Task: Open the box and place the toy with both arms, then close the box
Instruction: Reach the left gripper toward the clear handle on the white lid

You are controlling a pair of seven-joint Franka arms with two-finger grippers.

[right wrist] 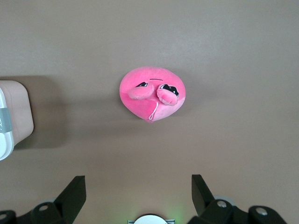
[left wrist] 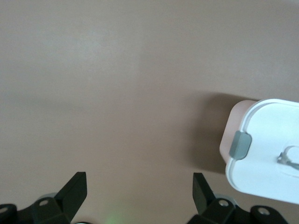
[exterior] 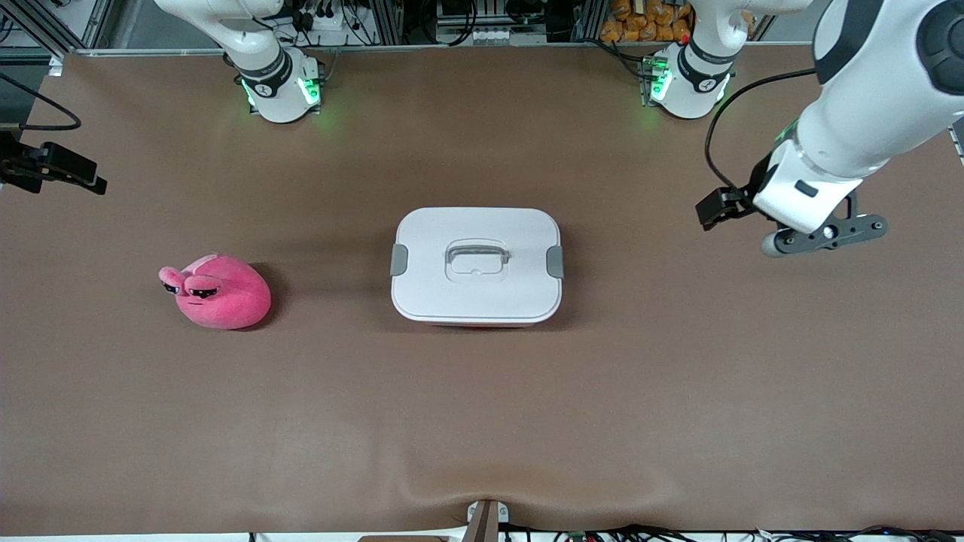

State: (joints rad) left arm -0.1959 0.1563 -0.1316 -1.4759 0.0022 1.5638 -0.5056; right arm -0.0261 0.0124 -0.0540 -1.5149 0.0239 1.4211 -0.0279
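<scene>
The box (exterior: 476,265) stands shut in the middle of the table, its white lid on, a grey clip (exterior: 399,260) at each end and the clear handle (exterior: 476,256) lying flat. The pink toy (exterior: 218,292) lies beside it toward the right arm's end, apart from it. My left gripper (left wrist: 139,177) hangs open and empty over bare table toward the left arm's end, with the box's corner (left wrist: 266,144) in its wrist view. My right gripper (right wrist: 138,179) is open and empty, high over the table, looking down on the toy (right wrist: 152,93) and one end of the box (right wrist: 14,112).
The brown table mat (exterior: 482,414) is bare around box and toy. The arm bases (exterior: 282,86) (exterior: 689,83) stand at the table's edge with cables and racks by them. A black part on a cable (exterior: 53,169) juts in at the right arm's end.
</scene>
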